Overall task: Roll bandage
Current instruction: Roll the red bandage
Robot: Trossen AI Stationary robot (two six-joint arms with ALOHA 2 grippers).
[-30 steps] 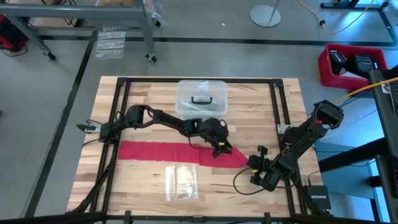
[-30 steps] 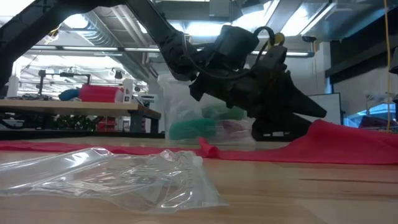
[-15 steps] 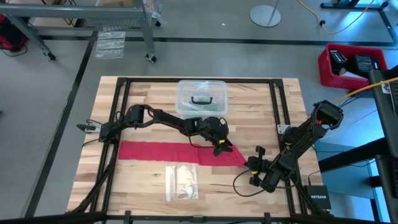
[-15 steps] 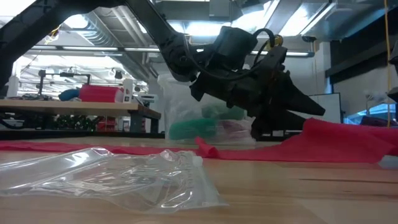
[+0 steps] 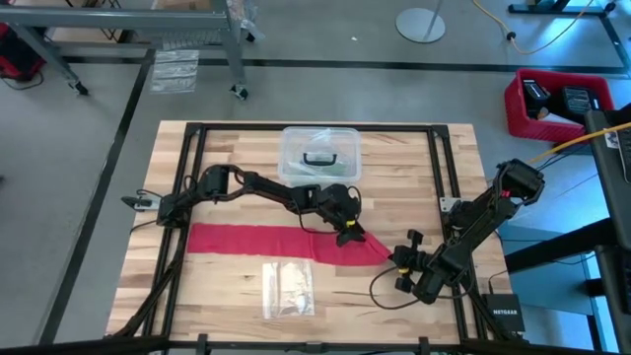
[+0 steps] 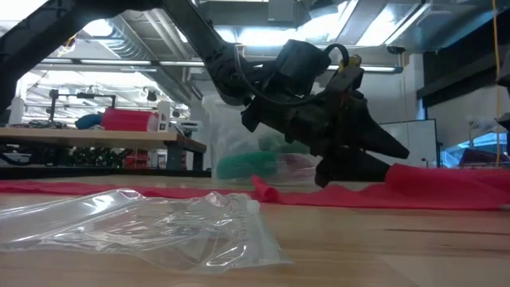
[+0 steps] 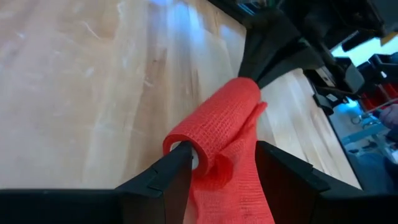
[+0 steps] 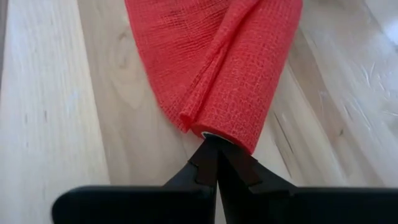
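The red bandage [image 5: 256,242] lies as a flat band across the table's middle. Its right end is wound into a short roll [image 7: 217,118], which also shows in the right wrist view [image 8: 249,74]. My left gripper [image 5: 347,235] stands at one end of the roll, part open, with its fingers on either side [image 7: 221,152]. My right gripper [image 5: 397,258] is shut on the roll's other end [image 8: 216,146]. It shows beyond the roll in the left wrist view [image 7: 273,50]. In the low view the roll's raised red cloth shows to the right of the left gripper [image 6: 351,151]. My left gripper has the roll's end between its two fingers. One finger [image 7: 177,168] is beside the pale core [image 7: 188,151]. The other [image 7: 273,168] is against the loose cloth hanging from the roll. The fingers slant down from the table's left and lie along the roll. My right gripper pinches the roll's end [image 8: 219,135] between its two shut fingertips. It comes from the table's right near side, low over the wood, in line with the roll. Loose cloth folds [image 8: 186,106] trail from the roll onto the table.
A clear plastic box with a black handle [image 5: 318,155] stands at the far middle, just behind the left arm. A small clear plastic bag [image 5: 288,289] lies near the front edge, in front of the band, and fills the low view's foreground [image 6: 143,223]. A black frame rims the table [image 5: 197,128].
My left gripper has shifted slightly toward the table's left and far side. The raised cloth at the bandage's right end has sunk lower toward the table. The flat part of the band has stayed in place.
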